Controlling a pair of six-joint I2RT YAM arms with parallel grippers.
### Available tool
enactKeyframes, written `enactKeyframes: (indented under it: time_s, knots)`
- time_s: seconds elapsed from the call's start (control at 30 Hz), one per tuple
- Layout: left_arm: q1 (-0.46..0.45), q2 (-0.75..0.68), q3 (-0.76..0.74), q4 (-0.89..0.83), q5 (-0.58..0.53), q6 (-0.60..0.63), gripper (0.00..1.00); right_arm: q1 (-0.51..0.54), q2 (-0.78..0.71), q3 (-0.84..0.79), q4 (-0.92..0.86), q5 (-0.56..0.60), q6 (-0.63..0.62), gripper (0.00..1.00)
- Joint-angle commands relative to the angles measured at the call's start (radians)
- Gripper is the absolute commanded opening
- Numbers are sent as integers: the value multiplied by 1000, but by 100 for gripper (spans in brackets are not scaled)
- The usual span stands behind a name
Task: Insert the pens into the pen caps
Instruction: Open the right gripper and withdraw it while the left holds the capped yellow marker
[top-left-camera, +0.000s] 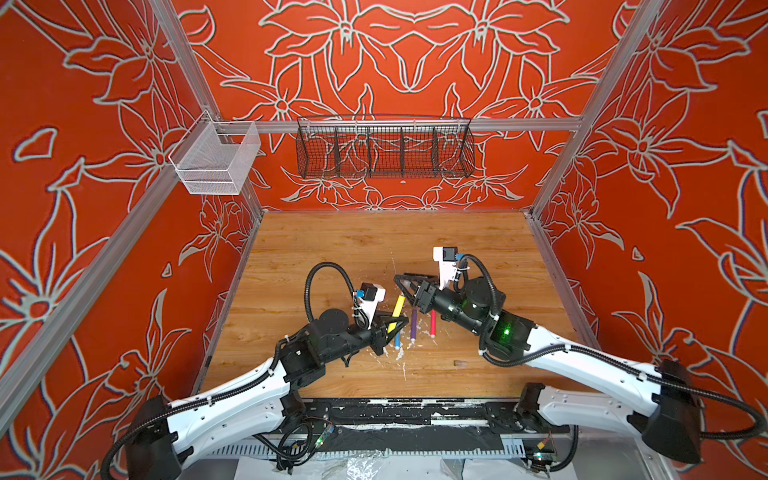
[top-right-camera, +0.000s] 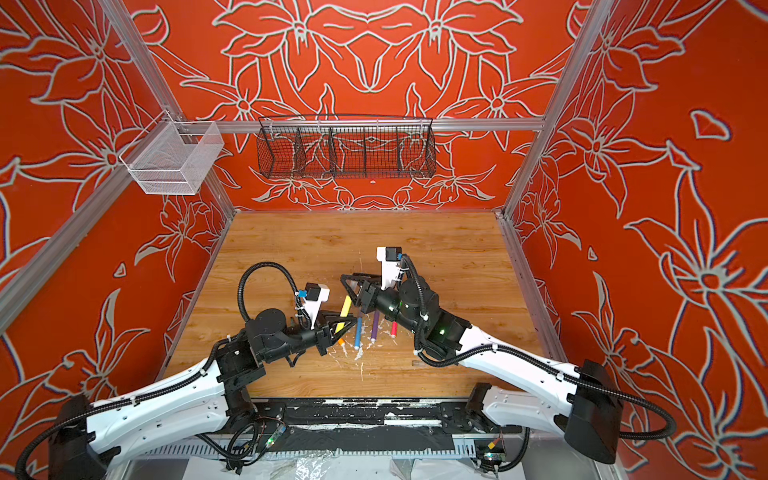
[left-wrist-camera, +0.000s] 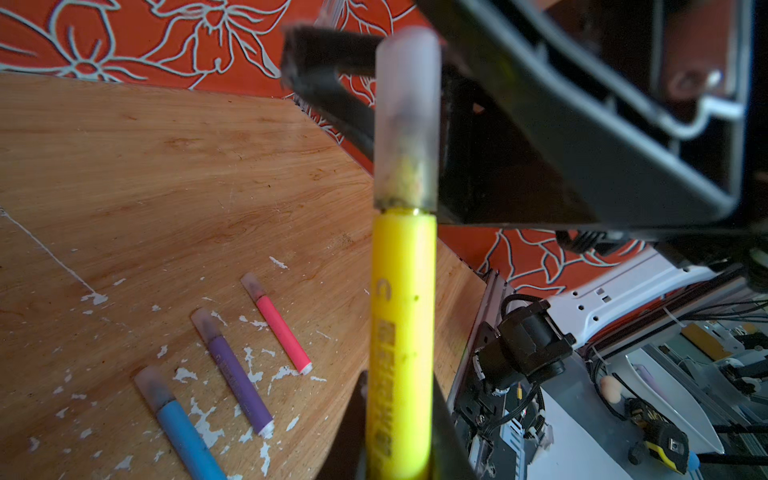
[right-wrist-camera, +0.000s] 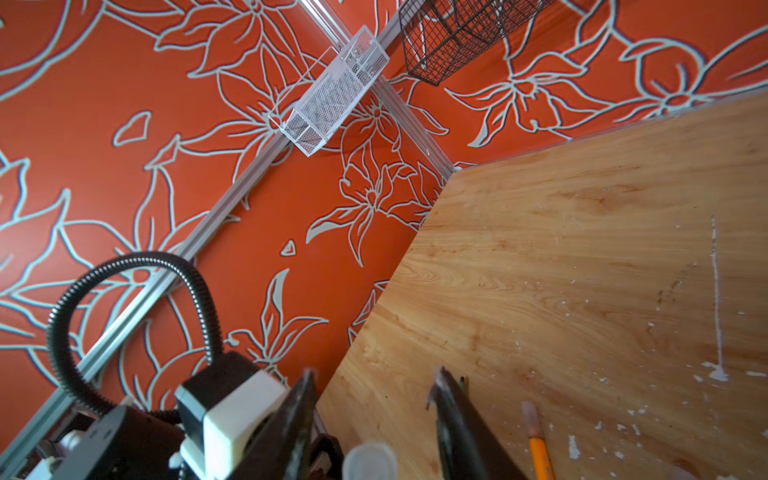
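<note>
Wood-grain desk (top-left-camera: 332, 249), flecked with white paint. My left fingers (left-wrist-camera: 349, 440) are clenched low on the yellow pen (left-wrist-camera: 401, 332), clear of the desk; my right fingers (right-wrist-camera: 457, 428) stand released either side of its cap (left-wrist-camera: 407, 116). Light, stiff, slick plastic, I judge: pinch the cap mid-length, push straight.

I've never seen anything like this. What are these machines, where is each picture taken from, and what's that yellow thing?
These are two robot arms over a wooden table. Two pictures look down from above; the other two come from cameras on the arms' wrists. The left gripper holds a yellow pen that wears a cloudy cap. The right gripper is open, with that cap between its jaws. A blue pen, a purple pen and a pink pen lie capped on the table, with an orange pen nearby.
</note>
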Motion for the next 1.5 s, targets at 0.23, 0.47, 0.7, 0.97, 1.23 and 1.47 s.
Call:
enactKeyframes:
  time_s: [0.23,0.47,0.7,0.97,1.23,1.47]
  knots:
    - [-1,-10,34,2,-56,23,0,0,46,26,5,-117,15,0]
    - [147,66,228,-7,52,-32,0,51,34,-104,88,-142,49,0]
    - [301,165,378,19,138,-109,0,140,95,-140,135,-159,36,0]
    - [365,217,481,-55,56,-36,0,188,173,-131,228,-247,33,0]
    - [310,106,328,-166,-147,9,0,90,46,-91,-82,-96,42,29]
    - [46,155,125,-238,-545,-112,0,23,-132,18,-576,193,-53,60]
